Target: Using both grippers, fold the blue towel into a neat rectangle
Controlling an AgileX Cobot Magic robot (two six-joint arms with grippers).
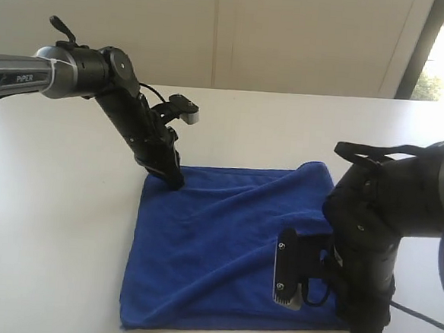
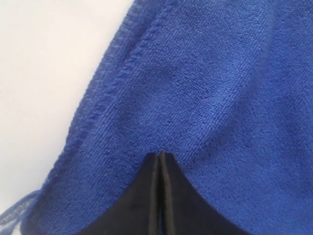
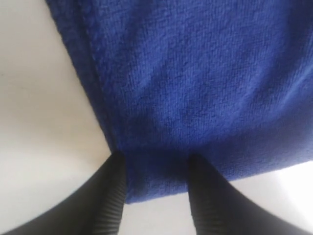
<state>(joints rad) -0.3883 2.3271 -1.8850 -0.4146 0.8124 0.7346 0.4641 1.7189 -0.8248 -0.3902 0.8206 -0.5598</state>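
Left gripper sits at the far-left corner of the blue towel, fingers shut tight, tips on the cloth. Towel's spread w/ wrinkles on the white surface. Right gripper at near-right edge, fingers apart, cloth btwn them.

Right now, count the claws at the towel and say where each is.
2. The left claw sits shut at the towel's far left corner. The right claw is open, astride the near right corner. No others show.
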